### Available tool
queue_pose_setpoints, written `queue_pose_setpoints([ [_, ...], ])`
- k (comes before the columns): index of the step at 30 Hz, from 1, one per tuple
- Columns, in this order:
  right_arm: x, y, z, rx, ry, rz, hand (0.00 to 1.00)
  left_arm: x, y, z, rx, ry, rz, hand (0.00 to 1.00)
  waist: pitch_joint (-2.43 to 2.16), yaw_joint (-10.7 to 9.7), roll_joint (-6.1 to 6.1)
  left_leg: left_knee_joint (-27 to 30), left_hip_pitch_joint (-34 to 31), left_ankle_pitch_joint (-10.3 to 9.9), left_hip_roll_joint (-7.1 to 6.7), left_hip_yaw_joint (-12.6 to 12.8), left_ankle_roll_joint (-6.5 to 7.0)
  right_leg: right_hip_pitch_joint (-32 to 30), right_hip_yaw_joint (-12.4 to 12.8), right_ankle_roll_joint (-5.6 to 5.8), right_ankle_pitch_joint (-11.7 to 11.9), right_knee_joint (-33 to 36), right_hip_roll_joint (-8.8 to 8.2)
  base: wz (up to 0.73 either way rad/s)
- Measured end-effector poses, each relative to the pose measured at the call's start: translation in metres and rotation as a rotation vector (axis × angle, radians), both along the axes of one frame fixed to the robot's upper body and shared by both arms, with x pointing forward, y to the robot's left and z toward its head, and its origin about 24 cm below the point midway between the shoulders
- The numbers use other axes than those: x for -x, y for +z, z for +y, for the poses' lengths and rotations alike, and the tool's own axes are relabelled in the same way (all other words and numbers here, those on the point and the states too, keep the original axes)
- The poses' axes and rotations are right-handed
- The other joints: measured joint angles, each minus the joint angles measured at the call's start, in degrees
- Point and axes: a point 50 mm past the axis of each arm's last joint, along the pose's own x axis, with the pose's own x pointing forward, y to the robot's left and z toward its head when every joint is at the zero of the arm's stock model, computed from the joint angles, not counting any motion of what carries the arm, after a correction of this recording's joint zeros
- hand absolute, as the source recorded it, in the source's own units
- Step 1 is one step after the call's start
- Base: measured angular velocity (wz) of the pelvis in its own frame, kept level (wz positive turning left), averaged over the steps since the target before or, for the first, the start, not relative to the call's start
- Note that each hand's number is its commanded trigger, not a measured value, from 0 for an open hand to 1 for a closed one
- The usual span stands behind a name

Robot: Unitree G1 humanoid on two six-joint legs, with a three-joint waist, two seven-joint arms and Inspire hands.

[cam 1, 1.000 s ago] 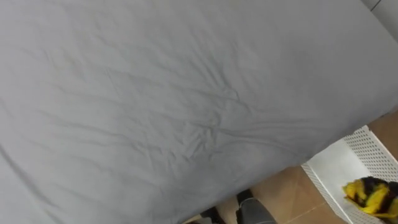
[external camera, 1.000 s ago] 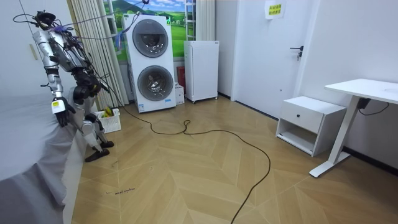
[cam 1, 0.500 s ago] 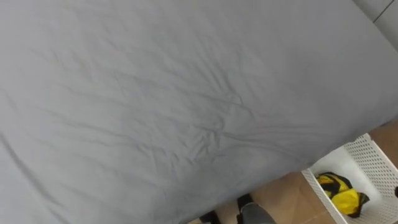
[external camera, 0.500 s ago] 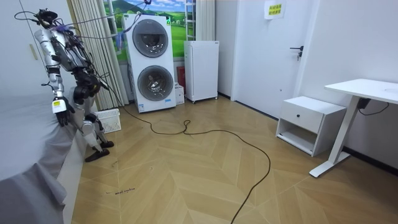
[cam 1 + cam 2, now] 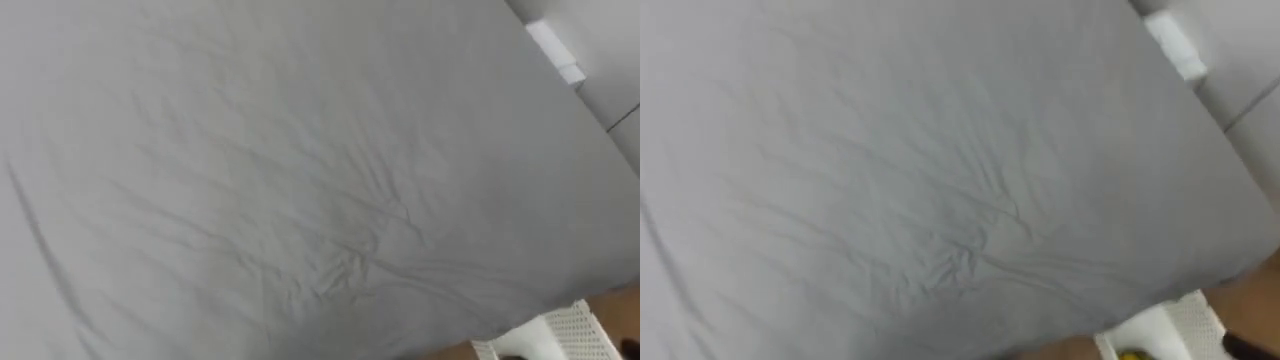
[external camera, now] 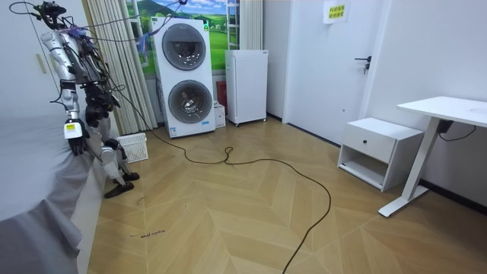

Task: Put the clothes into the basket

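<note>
A sliver of yellow clothing (image 5: 1128, 354) is lying in the white basket (image 5: 1175, 328), which is sitting on the floor just beside the bed, at the robot's right. A creased grey sheet (image 5: 300, 180) is covering the bed. The robot is standing against the bed's edge, its left hand (image 6: 74, 135) hanging by the sheet; whether it is spread or closed cannot be told. 2 stacked washing machines (image 6: 185, 76) are standing beyond the basket.

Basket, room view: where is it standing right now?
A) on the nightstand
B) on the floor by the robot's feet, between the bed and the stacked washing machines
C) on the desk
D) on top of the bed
B: the white basket sits on the wood floor just beside the robot's feet, with the bed on one side and the stacked washing machines beyond it.
</note>
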Motion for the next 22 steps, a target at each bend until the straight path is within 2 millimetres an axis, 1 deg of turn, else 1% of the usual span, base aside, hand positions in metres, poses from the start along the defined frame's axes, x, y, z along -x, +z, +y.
queue_pose_setpoints([
  [1, 0.003, -0.004, 0.005, -0.021, 0.015, 0.013, 0.0, 0.001, 0.0, 0.001, -0.006, -0.007, 0.0, 0.0, 0.01, -0.01, -0.29, -0.08, 0.53, 0.01, -0.08, -0.3, -0.01, 0.91, -0.42, 0.04, 0.08, -0.61, -0.04, 0.46],
  [2, 0.005, -0.011, 0.016, -0.066, 0.049, 0.029, 0.0, 0.001, 0.001, 0.002, -0.024, -0.016, 0.002, 0.0, 0.07, 0.0, -0.9, -0.12, 1.44, 0.01, -0.21, -0.72, -0.01, 2.67, -1.36, 0.09, 0.18, -1.83, -0.14, 0.42],
  [3, 0.005, -0.018, 0.028, -0.115, 0.086, 0.04, 0.0, 0.001, 0.001, 0.003, -0.042, -0.031, 0.006, 0.0, 0.11, 0.04, -1.44, -0.22, 2.22, 0.01, -0.41, -1.7, -0.02, 4.18, -2.23, 0.09, 0.19, -2.69, -0.24, 0.4],
  [4, 0.006, -0.021, 0.034, -0.138, 0.104, 0.047, 0.0, 0.001, 0.002, 0.003, -0.049, -0.037, 0.007, 0.0, 0.1, 0.16, -1.65, -0.32, 2.56, 0.02, -0.49, -1.99, -0.02, 4.83, -2.56, 0.13, 0.21, -3.15, -0.24, 0.31],
  [6, 0.009, -0.033, 0.055, -0.217, 0.185, 0.087, 0.0, 0.0, 0.003, 0.006, -0.067, -0.012, -0.002, 0.0, 0.15, 1.44, -2.56, -0.87, 4.69, 0.07, -0.81, -2.98, -0.11, 7.58, -3.18, 0.16, 0.25, -4.28, -0.23, 0.22],
  [7, 0.011, -0.035, 0.059, -0.235, 0.206, 0.103, 0.0, 0.0, 0.003, 0.007, -0.071, -0.011, -0.003, 0.0, 0.07, 1.55, -2.76, -0.99, 5.1, 0.09, -0.93, -3.41, -0.14, 8.31, -3.41, 0.17, 0.24, -4.72, -0.23, 0.27],
  [8, 0.011, -0.039, 0.068, -0.266, 0.242, 0.123, 0.0, -0.001, 0.003, 0.006, -0.079, -0.001, -0.013, 0.0, 0.1, 1.72, -3.15, -1.1, 5.61, 0.12, -1.07, -3.99, -0.2, 9.08, -3.58, 0.2, 0.2, -5.06, -0.22, 0.25],
  [9, 0.01, -0.04, 0.071, -0.277, 0.253, 0.131, 0.0, -0.003, 0.002, 0.003, -0.086, 0.016, -0.029, 0.0, 0.16, 2.1, -3.33, -1.1, 5.61, 0.13, -1.1, -4.39, -0.21, 9.29, -4.05, 0.23, 0.21, -5.24, -0.25, 0.19],
  [10, 0.01, -0.041, 0.071, -0.278, 0.256, 0.134, 0.0, -0.005, 0.002, 0.002, -0.091, 0.02, -0.035, 0.0, 0.16, 2.36, -3.4, -1.09, 5.61, 0.13, -1.14, -4.71, -0.21, 9.46, -4.24, 0.26, 0.22, -5.45, -0.26, 0.12],
  [11, 0.015, -0.042, 0.071, -0.282, 0.262, 0.156, 0.0, -0.007, 0.002, -0.001, -0.1, 0.024, -0.043, 0.0, 0.05, 3.05, -3.65, -1.06, 5.79, 0.14, -1.19, -4.92, -0.2, 9.83, -4.5, 0.32, 0.29, -5.62, -0.28, 0.09],
  [12, 0.02, -0.043, 0.072, -0.291, 0.274, 0.178, 0.0, -0.006, 0.001, -0.002, -0.104, 0.027, -0.046, 0.0, 0.11, 3.57, -3.97, -1.06, 6.33, 0.14, -1.22, -4.99, -0.2, 10.4, -4.62, 0.33, 0.29, -5.62, -0.33, 0.06],
  [14, 0.024, -0.045, 0.074, -0.303, 0.278, 0.195, 0.0, -0.007, 0.001, -0.003, -0.101, 0.04, -0.054, 0.0, 0.03, 4.41, -4.22, -1.07, 6.7, 0.14, -1.25, -5.07, -0.2, 10.9, -4.74, 0.34, 0.29, -5.64, -0.36, 0.03],
  [16, 0.026, -0.045, 0.074, -0.313, 0.269, 0.21, 0.0, -0.007, 0.001, -0.004, -0.095, 0.065, -0.063, 0.0, 0.08, 4.7, -4.32, -1.08, 7.35, 0.14, -1.37, -5.52, -0.2, 11.69, -5.09, 0.4, 0.23, -5.71, -0.42, 0.1],
  [17, 0.027, -0.046, 0.074, -0.318, 0.265, 0.22, 0.0, -0.008, 0.0, -0.006, -0.091, 0.076, -0.066, 0.0, -0.04, 4.87, -4.33, -1.07, 7.47, 0.14, -1.39, -5.72, -0.2, 11.88, -5.3, 0.42, 0.18, -5.71, -0.44, 0.1],
  [19, 0.028, -0.046, 0.074, -0.322, 0.263, 0.228, 0.0, -0.008, 0.0, -0.008, -0.092, 0.098, -0.078, 0.0, -0.03, 5.1, -4.42, -1.06, 7.46, 0.14, -1.45, -6.17, -0.2, 12.01, -5.82, 0.41, 0.18, -5.71, -0.49, 0.08],
  [21, 0.033, -0.047, 0.074, -0.326, 0.257, 0.237, 0.0, -0.01, -0.001, -0.012, -0.091, 0.102, -0.087, 0.0, -0.03, 6.09, -4.45, -1.05, 7.71, 0.14, -1.47, -6.34, -0.2, 12.29, -5.91, 0.41, 0.18, -5.75, -0.49, 0.02],
  [22, 0.033, -0.047, 0.074, -0.327, 0.256, 0.24, 0.0, -0.01, -0.001, -0.013, -0.09, 0.101, -0.089, 0.0, -0.01, 6.23, -4.47, -1.07, 7.84, 0.14, -1.48, -6.37, -0.2, 12.45, -5.96, 0.4, 0.18, -5.79, -0.5, 0.0],
])
